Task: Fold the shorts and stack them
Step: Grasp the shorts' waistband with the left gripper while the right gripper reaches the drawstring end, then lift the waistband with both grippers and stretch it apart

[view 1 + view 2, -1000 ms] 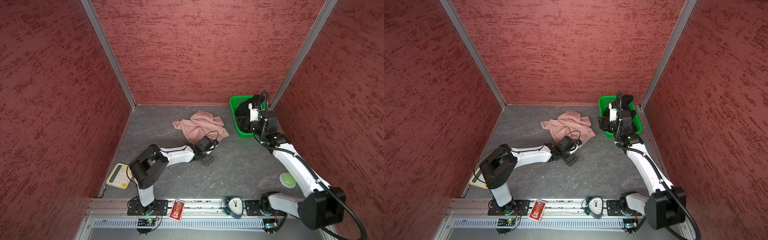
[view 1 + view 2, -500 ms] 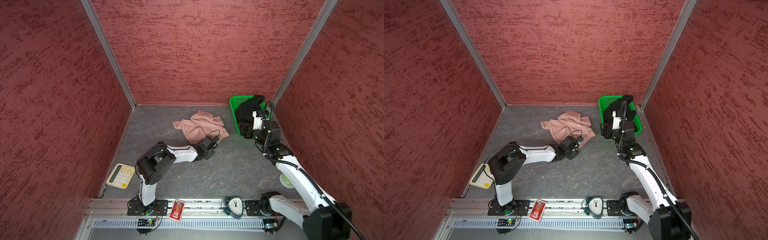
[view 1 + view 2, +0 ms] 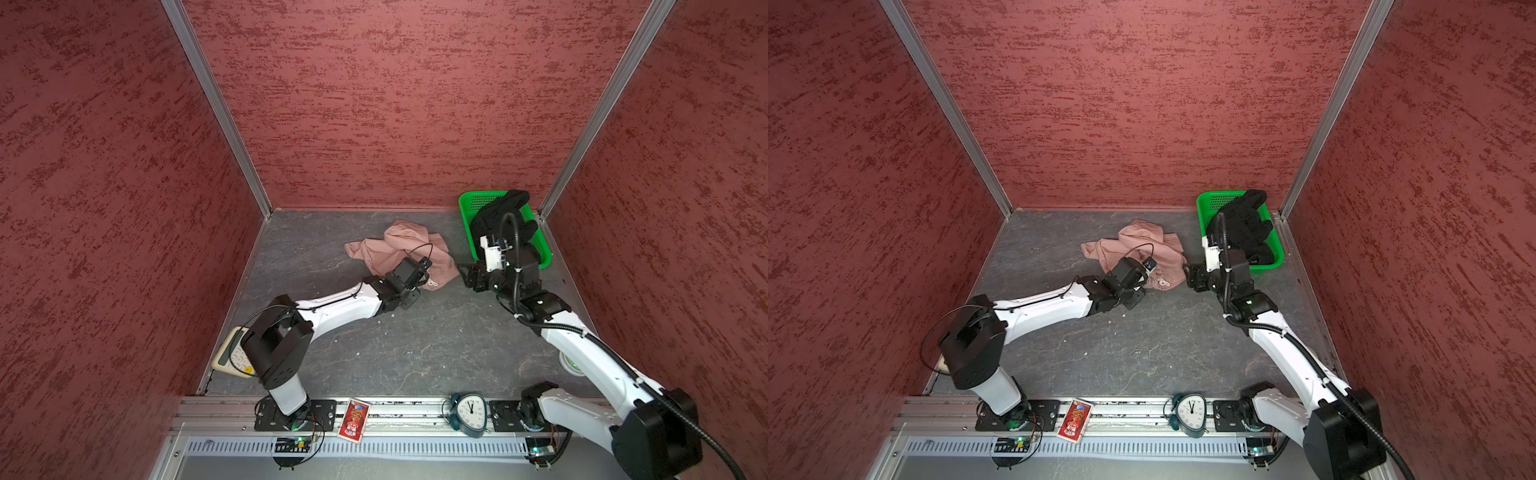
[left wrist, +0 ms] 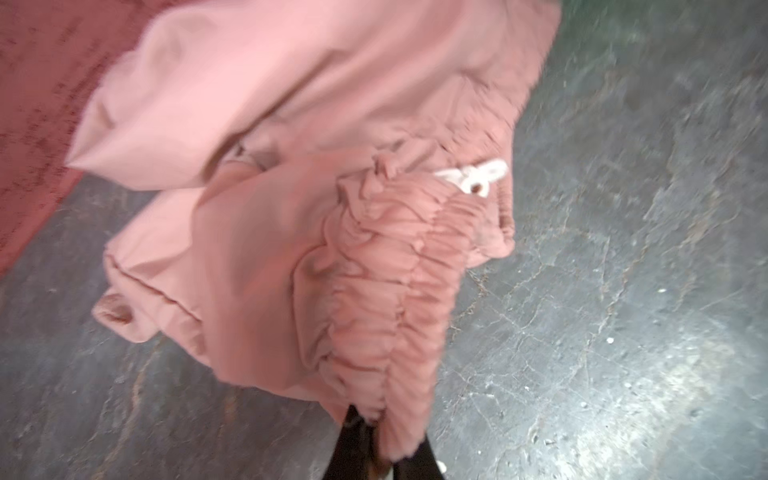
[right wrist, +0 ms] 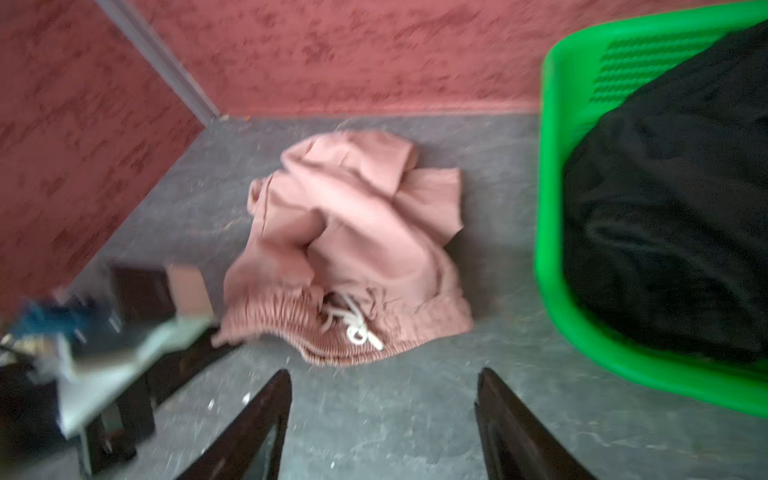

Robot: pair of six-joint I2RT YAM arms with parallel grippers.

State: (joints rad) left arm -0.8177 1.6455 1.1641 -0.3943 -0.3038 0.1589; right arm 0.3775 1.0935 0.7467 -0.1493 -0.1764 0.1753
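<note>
**Dusty pink fabric shorts** (image 3: 395,251) (image 3: 1133,245): crumpled on the grey stone-patterned bench (image 3: 415,353), toward the back wall and about midway between left and right in both top views. You see their gathered elastic waistband (image 4: 386,291) and white drawstring (image 5: 357,328) on the side nearer the arms.

**Left fingers** (image 4: 353,449): pressed together on one end of that waistband, pinching the gathered fabric. The left wrist view is blurred. The left arm (image 3: 340,307) reaches low across the bench to this edge.

**Right fingers** (image 5: 266,415): spread wide with nothing between them. They stand over bare bench and point at the drawstring side of the waistband, near it but apart from it. The right arm (image 3: 582,353) brings them in between the pink pair and the basket.

**Plain black fabric shorts** (image 3: 503,212) (image 5: 665,228): heaped inside the bright green plastic mesh basket (image 3: 467,208) (image 5: 552,208), rising above its rim. The basket sits in the back right corner, just beside the pink pair.

**Front edge**: you find a red card (image 3: 353,419) and a teal-framed clock (image 3: 469,409) on the metal rail. A cream calculator (image 3: 230,359) lies by the left wall, partly behind the left arm.
</note>
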